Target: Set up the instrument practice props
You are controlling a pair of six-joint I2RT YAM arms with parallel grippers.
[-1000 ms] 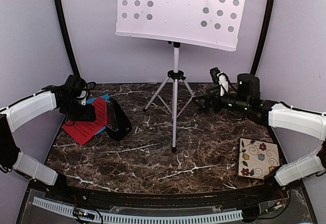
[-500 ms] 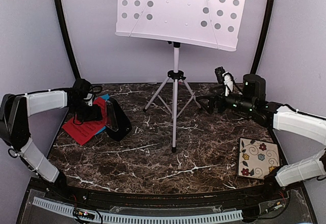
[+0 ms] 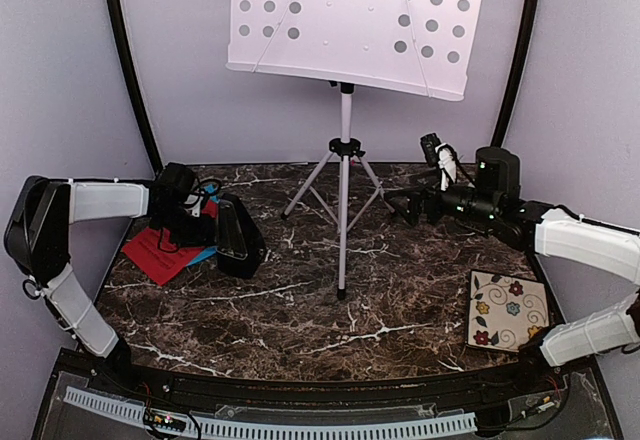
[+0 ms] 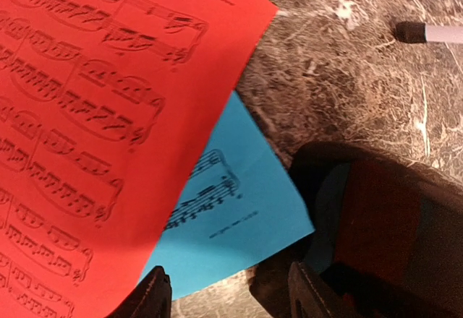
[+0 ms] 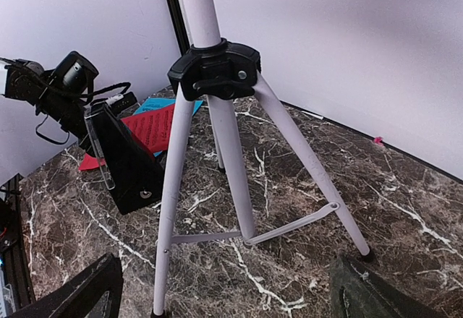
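1. Left end effector (image 4: 228, 300): fingers apart with nothing between them, low over the lower edge of the cyan-blue page (image 4: 231, 209) near the left edge of the desk (image 3: 400, 300). Whether a finger touches the paper cannot be told.
2. Red page (image 4: 87, 115): flat on the desk and overlapping the cyan-blue page. Both lie by the left edge, toward the far left corner.
3. Metronome (image 3: 235, 235): a black pyramid with a clear cover, upright, just beside the left end effector on the side toward the desk's middle, next to the pages.
4. Right end effector (image 5: 228, 296): fingers wide apart and empty, held above the desk near the far edge, facing the tripod from the right.
5. Music stand (image 3: 343, 160): white, upright on three legs at the middle of the far edge. Its perforated panel (image 3: 350, 20) sits high above, tilted.
6. Floral tile (image 3: 508, 310): flat by the right edge toward the near right corner, well apart from the props.
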